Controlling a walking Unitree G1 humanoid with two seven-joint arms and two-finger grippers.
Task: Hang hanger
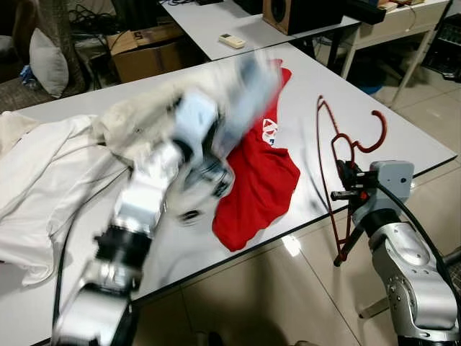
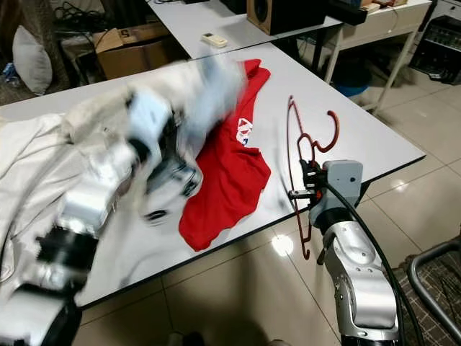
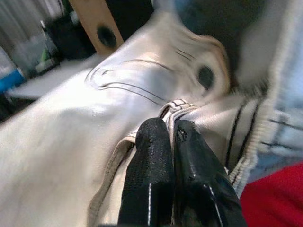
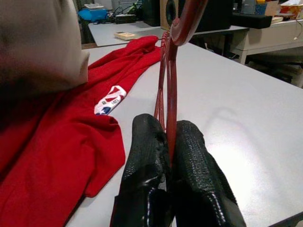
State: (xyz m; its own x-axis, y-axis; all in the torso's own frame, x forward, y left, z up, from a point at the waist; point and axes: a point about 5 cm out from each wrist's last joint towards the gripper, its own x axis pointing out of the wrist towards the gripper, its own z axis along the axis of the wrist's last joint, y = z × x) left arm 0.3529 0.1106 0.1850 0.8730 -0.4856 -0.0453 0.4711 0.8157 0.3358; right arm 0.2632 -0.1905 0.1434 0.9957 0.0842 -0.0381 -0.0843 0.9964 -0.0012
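Hanger (image 1: pixel 344 155), dark red, stands upright at the near right edge of the white table (image 1: pixel 403 137), its hook curling up and to the right, its lower end hanging below the table edge. The right gripper (image 4: pixel 169 142) holds it: in the right wrist view both black fingers (image 4: pixel 147 146) are pressed together on the hanger's thin red bars, which rise straight up between them.

The left arm (image 1: pixel 137 216) reaches over the middle of the table and is blurred. Its left gripper (image 3: pixel 170 137) is closed on cream trousers (image 3: pixel 94 142); the left wrist view shows the two fingers pinching a ribbed, striped hem of that cloth. In the head views the cream trousers are lifted off the table, bunched and blurred above the arm.

A red shirt (image 1: pixel 263 180) with a small white-and-red logo lies flat on the table between the two arms, one corner reaching the near edge. A white garment (image 1: pixel 43 180) is spread over the left end of the table.

Behind the table, a cardboard box (image 1: pixel 148 50) sits on the floor with its flaps open; what it holds cannot be made out. A second white table (image 1: pixel 209 21) beyond carries a remote (image 1: pixel 232 40) and a wooden speaker (image 1: pixel 288 13). A pale cushion (image 1: pixel 49 61) lies at far left.
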